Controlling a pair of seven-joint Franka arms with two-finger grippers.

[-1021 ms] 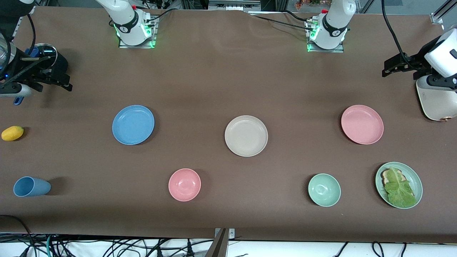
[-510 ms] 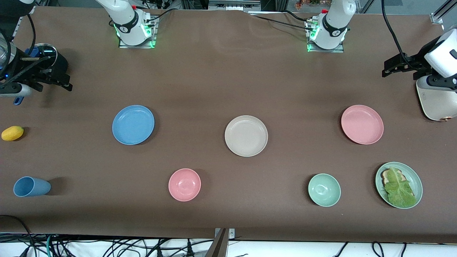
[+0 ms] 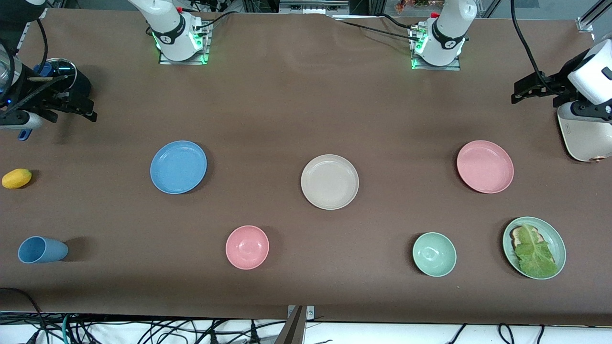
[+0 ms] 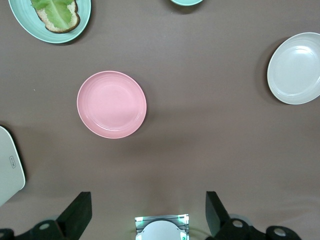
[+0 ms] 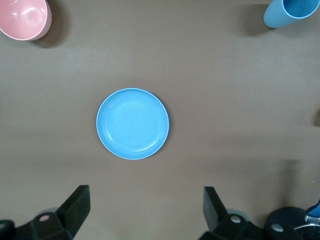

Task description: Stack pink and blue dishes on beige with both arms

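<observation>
Resting plates: pink plate (image 3: pixel 485 166), blue plate (image 3: pixel 178 166), beige plate (image 3: pixel 330 181), all plain, shallow, apart.
Left end effector (image 4: pixel 148 212): fingers spread, empty.
Right end effector (image 5: pixel 146 210): fingers spread, empty.

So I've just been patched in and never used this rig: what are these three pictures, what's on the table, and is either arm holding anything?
The wide picture comes from a high camera facing two white robot arms bolted along the table's edge. The other two come from cameras on each arm's wrist, looking straight down.

The left end effector hangs open high over the pink plate. The right end effector hangs open high over the blue plate. Neither holds anything.

The beige plate sits between those two, nothing stacked on it. Nearer the front camera lie a blue cup on its side, a pink bowl, a green bowl and a green plate with lettuce.
</observation>
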